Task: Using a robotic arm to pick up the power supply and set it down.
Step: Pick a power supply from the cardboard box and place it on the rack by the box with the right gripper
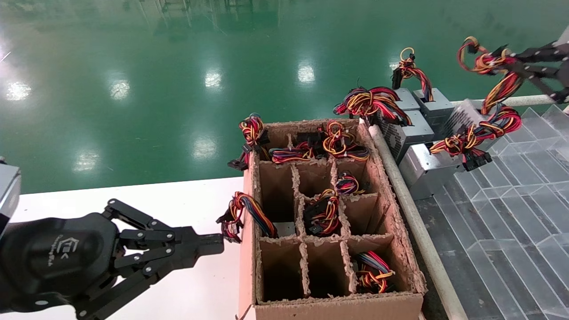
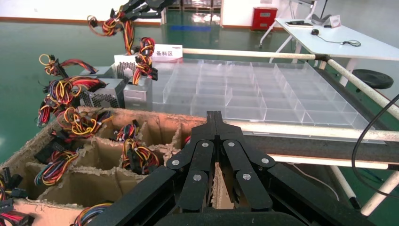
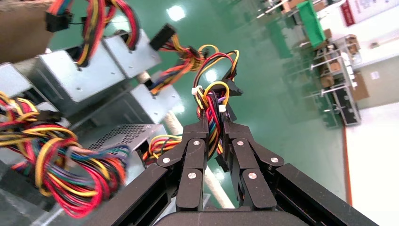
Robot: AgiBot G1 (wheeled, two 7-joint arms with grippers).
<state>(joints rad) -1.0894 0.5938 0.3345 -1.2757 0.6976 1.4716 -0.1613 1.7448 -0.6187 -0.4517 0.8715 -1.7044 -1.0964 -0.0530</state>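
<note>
Right tool [image 1: 511, 62] up at the far right of the cardboard carton [image 1: 331, 306], beyond the clear tray racks [image 1: 511, 213]; its fingers [image 3: 203, 129] are clamped on the wire bundle [image 3: 214, 106] of a power supply [image 1: 466, 118]; the wires run taut from the tool down to that silver box, which sits tilted with its perforated face showing, at the far edge of the racks; whether the box rests on its neighbours or hangs clear of them cannot be told; other power supplies [image 1: 422, 171] crowd just beside it, between the racks and the carton's far right corner; carton divided into compartments, several holding units with looped red, yellow and orange wires, others bare to the cardboard; one bundle [image 1: 242, 213] spills over the carton's left wall; left tool [image 1: 218, 243] low on the carton's left side, above the white tabletop [image 1: 186, 200], fingers [image 2: 215, 127] drawn together with nothing between them, tip just beside that spilled bundle; green floor [image 1: 178, 66] lies beyond the carton.
</note>
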